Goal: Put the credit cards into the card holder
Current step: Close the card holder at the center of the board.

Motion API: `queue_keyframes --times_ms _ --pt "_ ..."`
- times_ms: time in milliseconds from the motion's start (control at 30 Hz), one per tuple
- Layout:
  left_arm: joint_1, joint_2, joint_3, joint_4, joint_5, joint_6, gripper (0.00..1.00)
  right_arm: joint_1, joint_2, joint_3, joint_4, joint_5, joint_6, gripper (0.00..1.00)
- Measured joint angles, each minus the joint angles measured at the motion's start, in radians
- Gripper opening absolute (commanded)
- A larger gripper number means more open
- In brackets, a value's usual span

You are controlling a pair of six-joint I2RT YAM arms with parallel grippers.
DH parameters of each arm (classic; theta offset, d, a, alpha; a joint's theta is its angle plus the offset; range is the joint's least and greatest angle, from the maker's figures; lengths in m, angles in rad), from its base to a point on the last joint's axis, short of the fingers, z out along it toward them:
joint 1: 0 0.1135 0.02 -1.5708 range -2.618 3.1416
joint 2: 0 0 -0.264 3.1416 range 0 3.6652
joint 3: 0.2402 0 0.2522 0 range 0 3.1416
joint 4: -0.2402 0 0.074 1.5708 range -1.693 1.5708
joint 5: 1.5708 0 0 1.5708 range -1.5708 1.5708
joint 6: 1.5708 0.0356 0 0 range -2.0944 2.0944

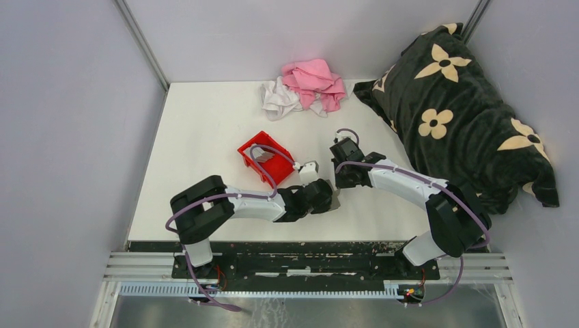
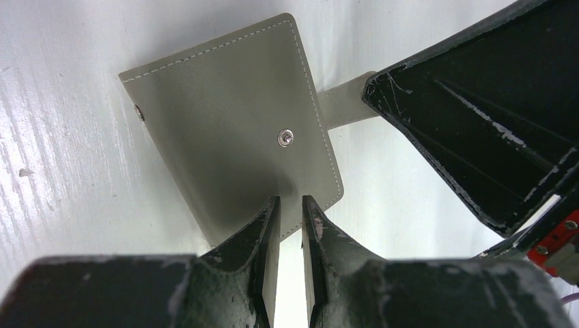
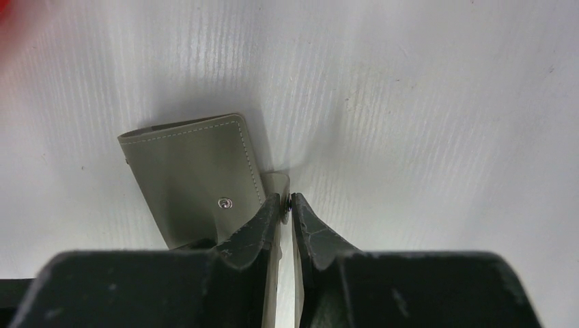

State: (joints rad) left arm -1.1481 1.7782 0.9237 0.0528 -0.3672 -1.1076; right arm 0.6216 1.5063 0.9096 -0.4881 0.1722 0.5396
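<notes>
Item: card holder point(image 2: 225, 130). A flat grey folding wallet with pale stitching and a metal snap stud. It is closed and lies on the white bench point(image 1: 205, 137) near the front edge, between the two arms.
Left pincer point(image 2: 290, 205): nearly shut and empty, just above the near edge of the card holder.
Right pincer point(image 3: 287, 203): nipped onto the holder's short strap tab point(image 3: 276, 181) (the tab sticks out from the side, and its snap sits right at the fingertips).
Credit cards point(image 1: 261, 156): a small grey stack inside the red bin point(image 1: 250, 141), just left of the pincers (too small to count).
Other stock: a pink cloth point(image 1: 314, 78) and a white cloth point(image 1: 278, 99) crumpled at the far edge. A dark flower-patterned cushion point(image 1: 464, 116) is on the right.
</notes>
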Motion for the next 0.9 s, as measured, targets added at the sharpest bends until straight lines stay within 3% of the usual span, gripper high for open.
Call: queue_keyframes --times_ms 900 --pt "-0.006 0.028 0.048 -0.040 -0.024 -0.001 0.29 0.000 -0.022 0.003 -0.008 -0.045 -0.014 0.14"
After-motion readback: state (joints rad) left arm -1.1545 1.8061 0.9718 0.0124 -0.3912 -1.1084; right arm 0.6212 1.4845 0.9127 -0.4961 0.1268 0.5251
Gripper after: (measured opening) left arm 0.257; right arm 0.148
